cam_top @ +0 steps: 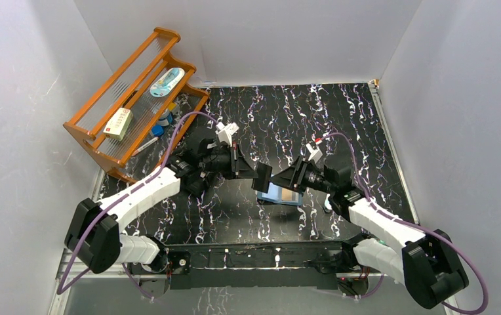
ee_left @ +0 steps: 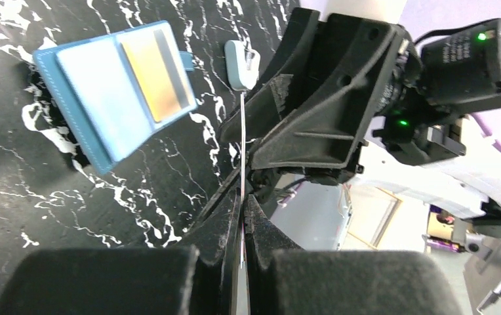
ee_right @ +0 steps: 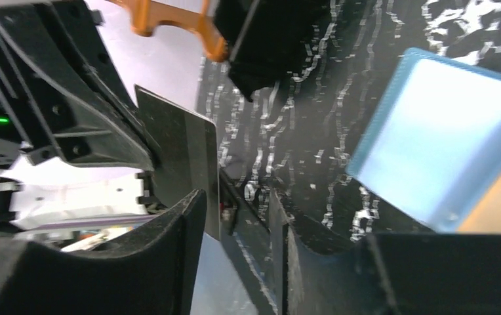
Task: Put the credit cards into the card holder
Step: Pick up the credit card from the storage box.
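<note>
Left gripper [ee_left: 242, 203], bottom centre of the left wrist view, is clamped tight on a credit card [ee_left: 242, 144] held edge-on. Right gripper [ee_right: 236, 200] is set astride that card, jaws approx. half apart, nothing gripped yet. Card holder [ee_left: 97, 98] is laid open on the table [ee_left: 12, 197], upper left, w/ an orange card [ee_left: 159, 75] pocketed. Risk: if left is released before right's grip is firm, the card is dropped or skewed.

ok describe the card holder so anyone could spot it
Find the black marbled table. Near its middle lies the card holder. Nothing else there is a flat teal booklet lying open, an orange-tan card on one half.
</note>
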`<state>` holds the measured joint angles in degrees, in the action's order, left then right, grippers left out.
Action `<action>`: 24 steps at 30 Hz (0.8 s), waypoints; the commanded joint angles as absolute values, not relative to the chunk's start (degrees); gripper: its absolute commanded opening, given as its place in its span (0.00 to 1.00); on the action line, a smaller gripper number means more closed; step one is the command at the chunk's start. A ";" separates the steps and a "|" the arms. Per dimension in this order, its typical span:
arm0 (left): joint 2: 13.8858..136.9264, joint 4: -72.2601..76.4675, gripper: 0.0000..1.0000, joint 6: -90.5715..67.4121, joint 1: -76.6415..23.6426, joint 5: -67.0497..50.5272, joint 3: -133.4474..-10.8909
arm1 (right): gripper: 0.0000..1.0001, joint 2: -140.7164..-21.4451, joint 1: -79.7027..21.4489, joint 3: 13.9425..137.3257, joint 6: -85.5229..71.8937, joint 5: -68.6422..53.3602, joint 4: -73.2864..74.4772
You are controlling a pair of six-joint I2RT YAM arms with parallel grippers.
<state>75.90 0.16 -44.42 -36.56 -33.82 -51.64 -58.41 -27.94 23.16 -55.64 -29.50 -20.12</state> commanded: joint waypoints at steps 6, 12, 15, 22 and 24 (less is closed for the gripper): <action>71.77 8.48 0.00 -49.06 -36.65 -39.64 -48.51 | 0.31 -55.22 -28.21 21.86 -66.95 -33.93 -39.45; 72.00 8.87 0.00 -49.63 -36.65 -39.08 -48.21 | 0.03 -54.20 -28.19 21.54 -67.07 -33.59 -38.95; 71.96 7.19 0.00 -48.99 -36.65 -38.42 -48.52 | 0.00 -54.22 -28.20 21.61 -66.44 -33.66 -39.15; 71.00 -2.63 0.00 -43.92 -36.56 -32.17 -51.00 | 0.00 -52.77 -27.86 22.59 -62.15 -32.43 -33.41; 71.16 -3.18 0.00 -43.87 -36.56 -31.80 -51.00 | 0.00 -52.60 -27.70 22.59 -61.73 -32.43 -33.00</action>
<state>73.08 2.35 -46.39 -36.29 -34.89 -49.17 -54.57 -27.62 20.75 -63.88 -31.51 -30.85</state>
